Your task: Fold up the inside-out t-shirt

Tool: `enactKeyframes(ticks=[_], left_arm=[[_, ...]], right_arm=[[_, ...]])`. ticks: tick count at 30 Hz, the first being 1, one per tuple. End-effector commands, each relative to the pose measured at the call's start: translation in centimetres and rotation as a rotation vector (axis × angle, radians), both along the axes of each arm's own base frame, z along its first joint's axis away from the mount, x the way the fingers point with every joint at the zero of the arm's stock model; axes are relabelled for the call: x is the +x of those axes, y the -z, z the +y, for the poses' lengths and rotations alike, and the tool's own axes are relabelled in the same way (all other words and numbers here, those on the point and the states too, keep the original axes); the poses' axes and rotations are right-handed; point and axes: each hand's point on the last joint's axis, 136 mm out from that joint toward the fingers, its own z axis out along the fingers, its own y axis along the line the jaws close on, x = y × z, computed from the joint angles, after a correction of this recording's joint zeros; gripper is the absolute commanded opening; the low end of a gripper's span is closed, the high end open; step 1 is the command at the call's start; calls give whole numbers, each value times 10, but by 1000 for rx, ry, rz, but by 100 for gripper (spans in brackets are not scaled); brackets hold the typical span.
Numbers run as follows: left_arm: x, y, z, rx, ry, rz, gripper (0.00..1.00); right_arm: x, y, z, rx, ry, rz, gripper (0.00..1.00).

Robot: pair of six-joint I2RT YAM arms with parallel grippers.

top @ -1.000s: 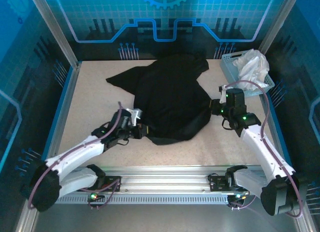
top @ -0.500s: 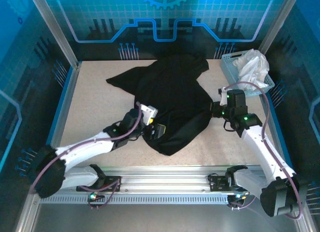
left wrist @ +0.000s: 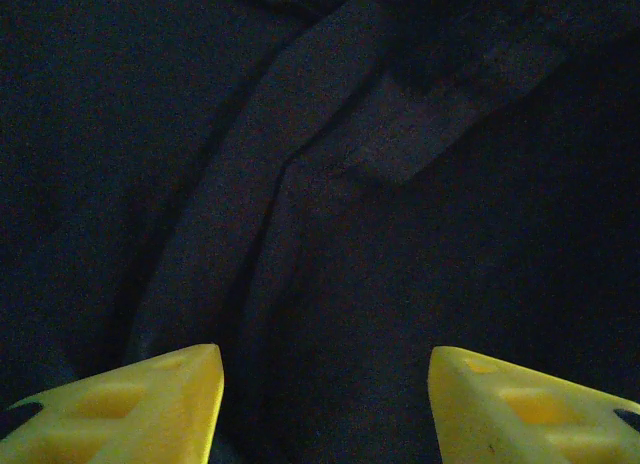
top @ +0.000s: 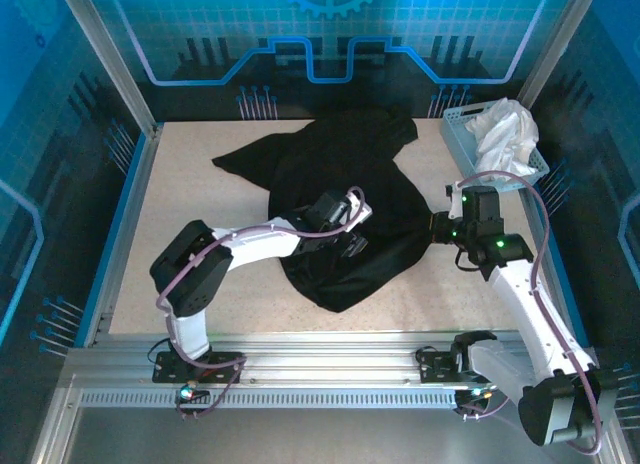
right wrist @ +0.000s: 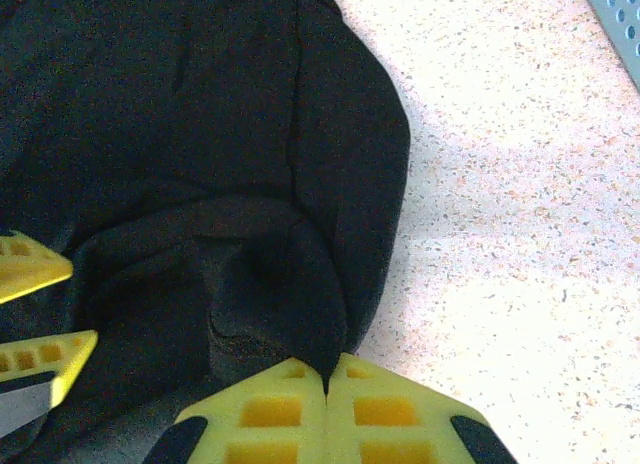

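- Left end effector (left wrist: 322, 384) is released: the left wrist view shows its two yellow fingers (left wrist: 140, 404) standing apart, with dark folds of cloth below the gap and nothing between them.
- Seen from above, this end effector hangs over the middle of the black t-shirt (top: 340, 174); whether it touches the cloth cannot be told there.
- The t-shirt lies crumpled on the speckled tabletop (top: 190, 244), spread from the far middle toward the near edge.
- Right end effector (right wrist: 327, 379) is clenched on the t-shirt: the right wrist view shows its yellow fingertips pressed together, pinching a bunched fold.
- The top view places that grip at the shirt's right edge, but the pinch itself is too small to make out there.
- A pale blue basket (top: 455, 134) holding a white cloth (top: 505, 124) sits at the far right corner, near the shirt.
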Motion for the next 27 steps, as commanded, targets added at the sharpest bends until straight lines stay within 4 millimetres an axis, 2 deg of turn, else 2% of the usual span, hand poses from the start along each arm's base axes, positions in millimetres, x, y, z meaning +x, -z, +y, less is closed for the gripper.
enactKeyframes(ticks=[1,4,7,10,13,15,22,27], left_arm=[[8,14,2,88,30,5,57],[17,29,2,136,18,21,54],[19,37,1,136,22,48,46],[26,40,5,136,2,55,31],[34,31,9,98,-20,70,14],[35,17,10,52,-30,80,1],[14,-77,16,-281,-37,51,0],[1,-104,26,-376,-52,58,0]], right_arm=[[-3,7,-4,8,11,18,0],[-1,6,-1,19,3,16,0],[-1,5,-2,16,3,12,0],[0,4,-3,14,6,6,0],[1,1,-1,22,4,-5,0],[1,0,-2,22,5,-7,0],[3,-3,-1,27,7,-30,0],[11,7,-9,1,47,-13,0]])
